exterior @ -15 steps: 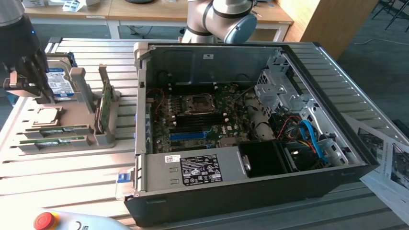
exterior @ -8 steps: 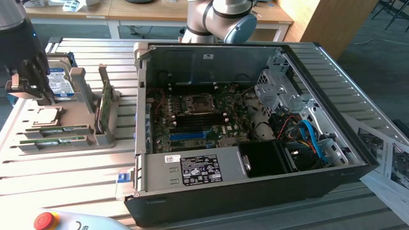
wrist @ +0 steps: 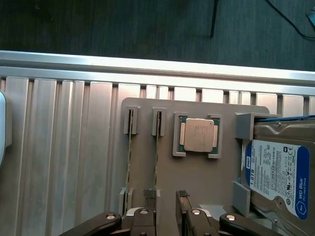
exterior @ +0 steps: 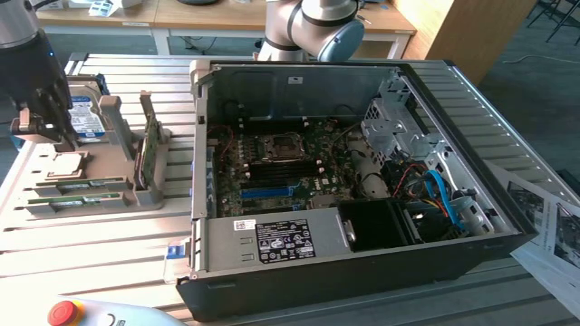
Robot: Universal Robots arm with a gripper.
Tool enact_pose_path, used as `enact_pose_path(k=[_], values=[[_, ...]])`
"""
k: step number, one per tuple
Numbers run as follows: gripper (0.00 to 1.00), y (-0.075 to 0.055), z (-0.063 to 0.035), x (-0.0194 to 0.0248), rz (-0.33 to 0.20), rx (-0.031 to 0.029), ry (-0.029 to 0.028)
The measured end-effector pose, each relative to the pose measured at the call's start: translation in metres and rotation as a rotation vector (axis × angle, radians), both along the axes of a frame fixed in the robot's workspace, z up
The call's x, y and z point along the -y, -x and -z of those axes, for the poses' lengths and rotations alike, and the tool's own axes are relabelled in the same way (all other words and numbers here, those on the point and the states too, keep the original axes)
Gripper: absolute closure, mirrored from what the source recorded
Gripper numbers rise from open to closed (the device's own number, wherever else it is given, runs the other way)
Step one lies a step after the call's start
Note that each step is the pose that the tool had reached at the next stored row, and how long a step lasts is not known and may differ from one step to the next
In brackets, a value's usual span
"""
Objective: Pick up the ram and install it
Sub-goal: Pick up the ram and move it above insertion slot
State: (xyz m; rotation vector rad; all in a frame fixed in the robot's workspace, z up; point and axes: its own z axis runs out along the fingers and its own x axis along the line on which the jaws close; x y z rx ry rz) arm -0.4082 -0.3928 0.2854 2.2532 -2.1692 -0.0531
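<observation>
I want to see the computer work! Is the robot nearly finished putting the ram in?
Done: nothing yet; the thin green ram stick stands in its grey holder. In hand: the open gripper hangs by that stick's end, gripping nothing. Left: lifting it and fitting it into the black computer case.

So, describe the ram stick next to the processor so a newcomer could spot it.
A grey holder tray sits beside the open computer case, on the exterior view's left. On it, the ram is the thin green stick on edge in the slot right beside the square silver processor; the second stick sits one slot farther away.
</observation>
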Motion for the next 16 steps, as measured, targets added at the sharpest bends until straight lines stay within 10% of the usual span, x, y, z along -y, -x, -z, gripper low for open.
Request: enact_pose_path(k=[16], values=[[0.7,0.0,0.0099,0.0,0.0,-0.0001,0.0]])
